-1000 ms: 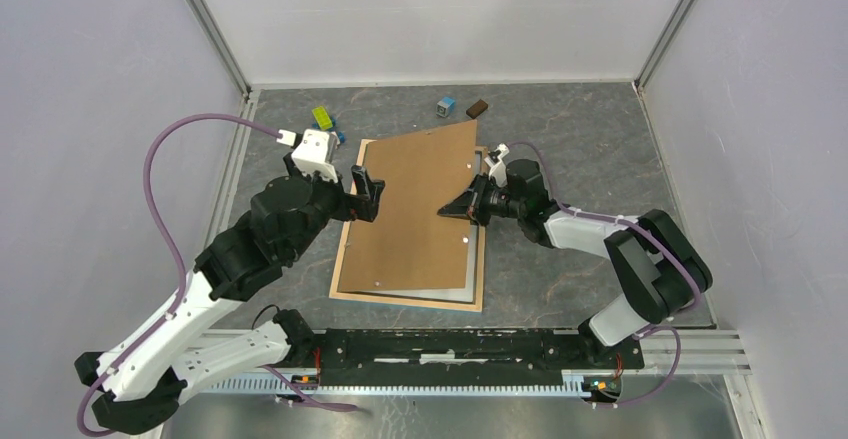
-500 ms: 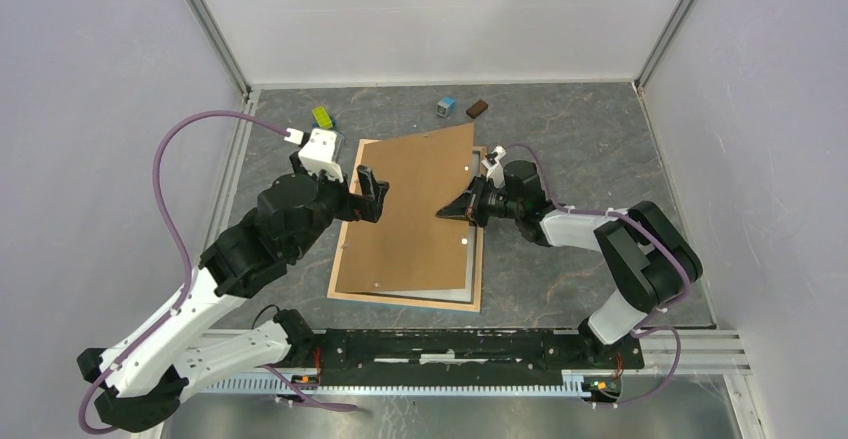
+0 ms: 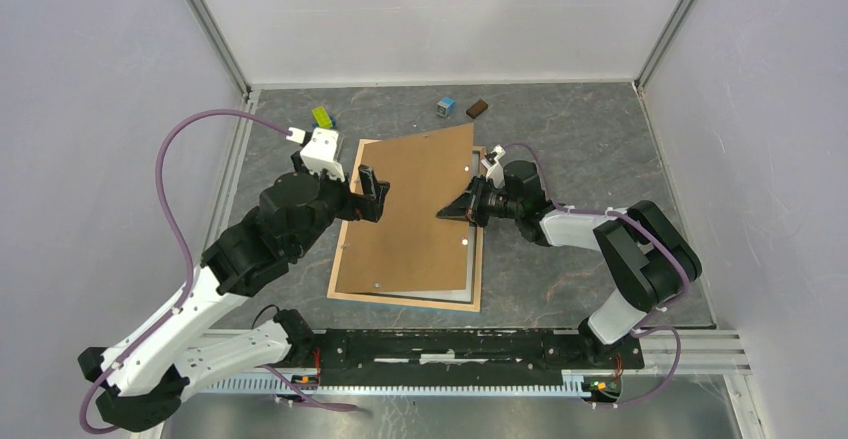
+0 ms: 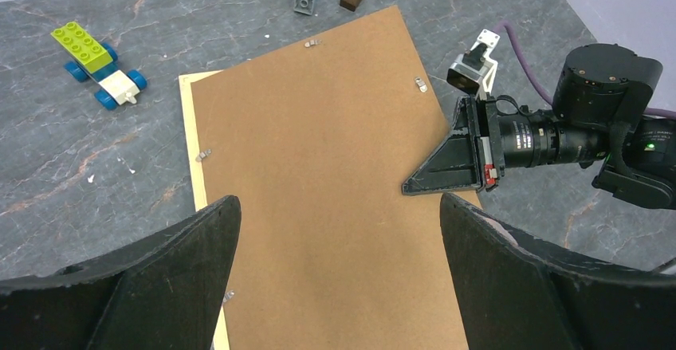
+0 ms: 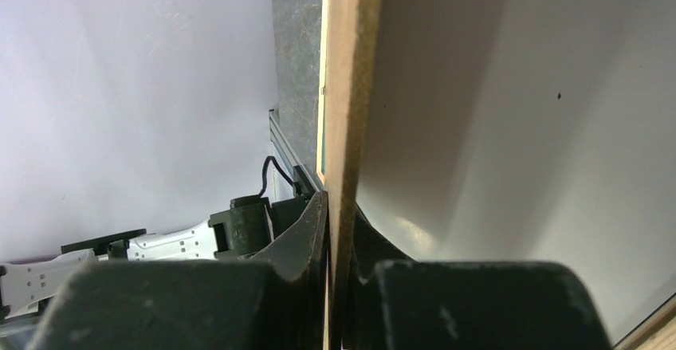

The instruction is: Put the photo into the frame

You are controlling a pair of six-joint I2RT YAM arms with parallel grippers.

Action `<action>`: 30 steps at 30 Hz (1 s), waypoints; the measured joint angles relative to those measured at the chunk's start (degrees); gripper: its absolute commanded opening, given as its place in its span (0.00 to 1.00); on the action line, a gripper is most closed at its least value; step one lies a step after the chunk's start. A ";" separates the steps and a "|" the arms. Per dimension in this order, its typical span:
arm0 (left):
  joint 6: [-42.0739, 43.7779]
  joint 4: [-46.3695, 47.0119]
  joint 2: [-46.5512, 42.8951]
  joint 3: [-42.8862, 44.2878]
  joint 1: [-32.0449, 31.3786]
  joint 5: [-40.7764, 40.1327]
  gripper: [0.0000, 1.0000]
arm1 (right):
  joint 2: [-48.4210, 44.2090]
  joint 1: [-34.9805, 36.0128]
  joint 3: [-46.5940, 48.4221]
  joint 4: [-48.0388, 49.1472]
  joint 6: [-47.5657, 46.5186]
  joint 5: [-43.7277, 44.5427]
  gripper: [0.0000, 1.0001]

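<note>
Grey marbled table (image 3: 580, 139), white walls all round.
The right gripper (image 3: 462, 209) pinches the brown backing board (image 3: 410, 229) at its 3 o'clock edge, holding that side raised. The left gripper (image 3: 372, 195) gapes wide over the 9 o'clock edge. Beneath lies the frame (image 4: 189, 119), wood side up, with a pale sheet in it, perhaps the photo (image 3: 430, 295).

The frame (image 4: 190, 127) lies flat at the table's centre with its light wood back up. Its long sides run roughly 12 to 6, leaning slightly toward 1. The photo (image 5: 510, 111) lies inside it, plain white back up. A brown board covers most of it, leaving a pale strip at the 6 o'clock end.
</note>
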 measured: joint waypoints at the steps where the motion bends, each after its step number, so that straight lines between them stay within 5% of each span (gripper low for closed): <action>1: 0.00 -0.02 0.04 0.00 0.07 0.17 1.00 | 0.00 0.00 0.00 0.04 -0.04 -0.02 0.17; 8: 0.00 -0.02 0.35 0.00 0.15 0.81 1.00 | 0.00 0.00 -0.11 0.66 -1.99 -0.09 0.21; 16: 0.00 -0.02 0.37 0.00 0.37 0.85 1.00 | -0.07 -0.17 -1.57 3.04 -1.40 -0.46 0.00; 30: 0.00 -0.02 0.39 0.00 0.63 1.16 1.00 | -0.35 -1.09 -4.44 7.87 1.51 -2.10 0.00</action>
